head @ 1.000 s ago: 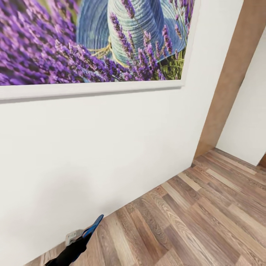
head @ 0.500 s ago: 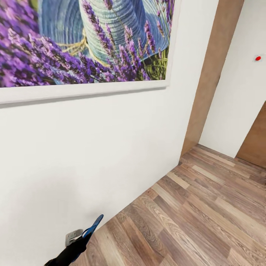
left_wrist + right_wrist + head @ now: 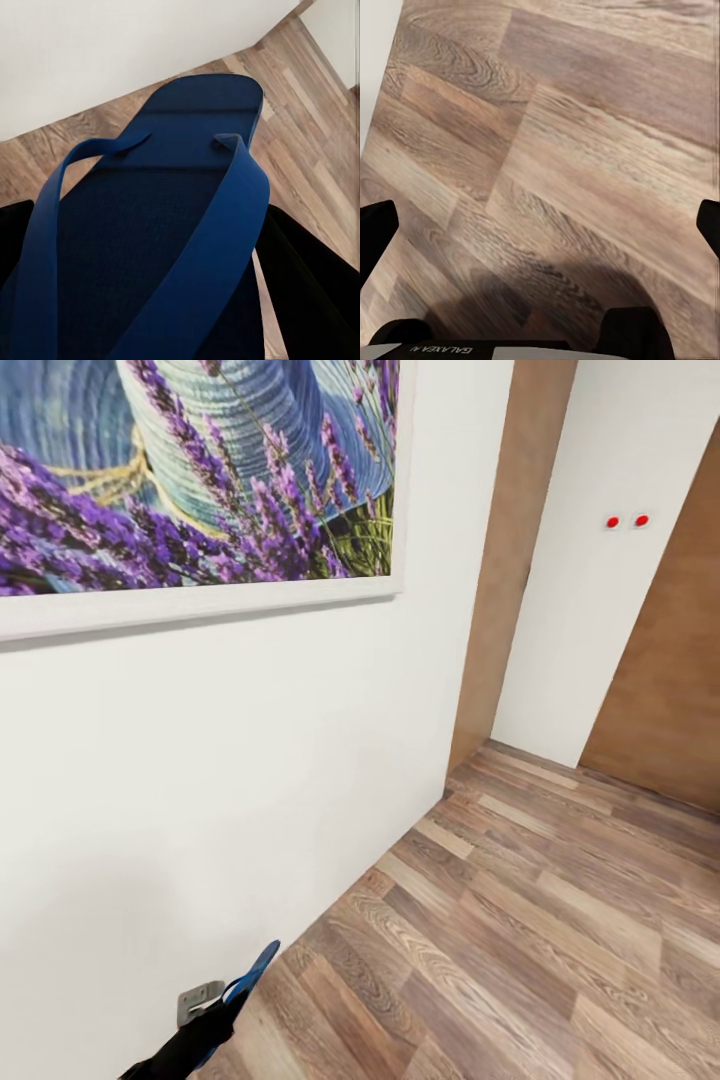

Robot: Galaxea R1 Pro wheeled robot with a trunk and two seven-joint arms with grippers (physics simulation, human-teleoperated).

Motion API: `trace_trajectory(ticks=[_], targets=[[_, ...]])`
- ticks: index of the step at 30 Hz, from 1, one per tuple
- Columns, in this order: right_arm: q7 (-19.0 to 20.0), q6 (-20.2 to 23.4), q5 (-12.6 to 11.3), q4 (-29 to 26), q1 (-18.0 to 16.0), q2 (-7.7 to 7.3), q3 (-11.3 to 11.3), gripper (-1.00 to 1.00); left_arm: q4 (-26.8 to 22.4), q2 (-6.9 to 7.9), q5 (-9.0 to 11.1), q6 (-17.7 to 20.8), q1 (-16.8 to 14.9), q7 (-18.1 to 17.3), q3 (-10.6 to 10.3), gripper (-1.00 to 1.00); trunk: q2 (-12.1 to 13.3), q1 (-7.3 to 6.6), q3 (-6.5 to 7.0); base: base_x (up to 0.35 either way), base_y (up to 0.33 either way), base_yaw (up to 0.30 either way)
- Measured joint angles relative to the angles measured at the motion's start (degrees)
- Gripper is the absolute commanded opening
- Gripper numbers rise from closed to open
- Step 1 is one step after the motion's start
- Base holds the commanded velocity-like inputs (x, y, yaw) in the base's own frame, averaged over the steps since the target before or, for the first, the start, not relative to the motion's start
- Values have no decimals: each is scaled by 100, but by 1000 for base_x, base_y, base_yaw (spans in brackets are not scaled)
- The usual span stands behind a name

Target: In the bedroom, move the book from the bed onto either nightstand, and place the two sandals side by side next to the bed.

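Left wrist view: the left end effector [image 3: 161, 300] grips one blue sandal [image 3: 165, 210] above the floor [image 3: 300, 97]. The right end effector [image 3: 536, 225] is spread, empty. Step in hand is carrying; next, probably locating the bed.

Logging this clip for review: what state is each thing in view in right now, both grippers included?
Bright blue flip-flop sandal: held off the floor, strap side to the left wrist camera.
Left gripper: shut on the sandal, black fingers either side of it.
Right gripper: open, nothing between its fingers, over the wood-plank floor.
Tan wooden door: seems closed.
Lavender picture in a white frame: hanging on the white wall.
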Motion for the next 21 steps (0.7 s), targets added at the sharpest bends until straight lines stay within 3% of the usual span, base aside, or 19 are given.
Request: trace_trajectory(ticks=[13,21], targets=[[0,0,0,0,0,0,0,100,-2,0,2,0,0,-1,1,-100,0,0,0,10,0,-287],[0,0,0,0,0,0,0,100,-2,0,2,0,0,-2,0,-100,0,-3,0,262,0,-286]])
